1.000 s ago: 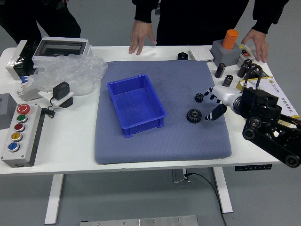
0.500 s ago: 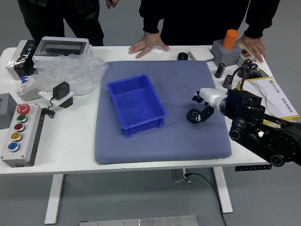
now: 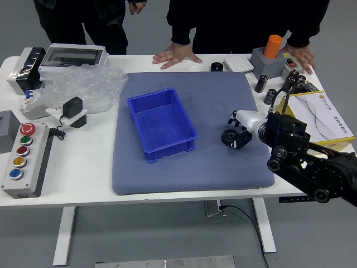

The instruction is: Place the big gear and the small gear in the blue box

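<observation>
Moved: R hand (image 3: pixel 237 128) is farther L over the mat (image 3: pixel 195 176) than 1 s ago, now at the gears; one person's hand (image 3: pixel 177 54) now lies spread at the desk's (image 3: pixel 72 173) far edge.
R hand: relaxed, tips spread apart, no clear grasp; whether it touches a gear, can't tell.
Big gear: (image 3: pixel 228 137) on mat, R of ctr, just beside lower tips, partly covered.
Small gear: can't be made out from the dark tips on the far side of big gear.
Box: (image 3: pixel 162 123) blue, open top, on mat, well L of R hand, toward mat's L edge, slightly tilted in plan.
Pegs: several, black (image 3: pixel 261 84) (image 3: pixel 269 96), upright nr mat's far R corner.
Sheet: (image 3: pixel 329 114) yellow-edged, desk's R side, partly behind R arm.
Cap: (image 3: pixel 216 66) black, at mat's far edge; white case (image 3: pixel 239 63) just R of it.
Block: (image 3: pixel 266 63) gray, w/ orange cyl. (image 3: pixel 273 46) upright on it, desk's far R.
Person, far side: other hand (image 3: pixel 301 57) rests by desk's far R corner, nr block.
2nd person: hand (image 3: pixel 135 6) hangs beyond desk's far edge, L of ctr.
Desk L side: clear bag (image 3: pixel 83 84) nr far L corner, button panel (image 3: pixel 33 176) toward near L corner.
</observation>
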Controlling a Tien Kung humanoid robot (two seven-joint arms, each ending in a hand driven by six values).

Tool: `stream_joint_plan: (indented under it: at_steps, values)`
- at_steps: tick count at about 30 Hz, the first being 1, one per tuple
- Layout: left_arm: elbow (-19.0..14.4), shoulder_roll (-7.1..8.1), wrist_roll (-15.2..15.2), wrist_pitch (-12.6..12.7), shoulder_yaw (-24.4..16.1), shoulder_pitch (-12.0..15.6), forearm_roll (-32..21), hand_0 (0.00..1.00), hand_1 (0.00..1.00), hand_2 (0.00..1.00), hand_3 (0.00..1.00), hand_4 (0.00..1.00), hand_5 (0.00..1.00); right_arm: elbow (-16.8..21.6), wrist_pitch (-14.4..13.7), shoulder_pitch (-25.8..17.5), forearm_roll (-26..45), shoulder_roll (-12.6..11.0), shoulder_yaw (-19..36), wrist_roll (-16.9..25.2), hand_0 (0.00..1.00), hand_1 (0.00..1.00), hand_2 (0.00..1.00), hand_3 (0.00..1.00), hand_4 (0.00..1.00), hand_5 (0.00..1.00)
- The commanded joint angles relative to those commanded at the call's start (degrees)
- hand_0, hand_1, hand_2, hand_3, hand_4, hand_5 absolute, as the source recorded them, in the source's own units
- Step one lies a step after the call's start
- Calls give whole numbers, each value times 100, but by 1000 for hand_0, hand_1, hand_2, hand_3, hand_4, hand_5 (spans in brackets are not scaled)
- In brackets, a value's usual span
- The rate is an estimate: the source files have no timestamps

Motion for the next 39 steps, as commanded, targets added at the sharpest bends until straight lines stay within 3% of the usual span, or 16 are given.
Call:
stream_joint_plan:
  at_steps: [29, 30, 35, 36, 39]
  values:
    - [0, -26, 4, -4, 14, -3, -10, 815, 798, 806, 835, 623, 267, -392, -265, -89, -167, 304, 8, 0, 720, 651, 710, 724, 830, 160]
    - [0, -26, 4, -5, 14, -3, -10, 815, 798, 806, 835, 622, 267, -399, -278, -93, -175, 310, 10, 0, 647, 591, 650, 642, 817, 174]
    - [0, -26, 7, -5, 18, 5, -7, 815, 798, 806, 835, 622, 267, -439, -376, -118, -210, 338, 14, 0, 647, 591, 650, 642, 817, 174]
    - [0, -26, 7, -5, 19, 6, -7, 815, 798, 806, 836, 622, 265, -445, -393, -122, -216, 341, 15, 0, 640, 525, 570, 596, 795, 179]
    - [0, -27, 7, -7, 21, 7, -6, 815, 798, 806, 836, 622, 265, -463, -457, -137, -245, 352, 18, 0, 640, 525, 570, 596, 795, 179]
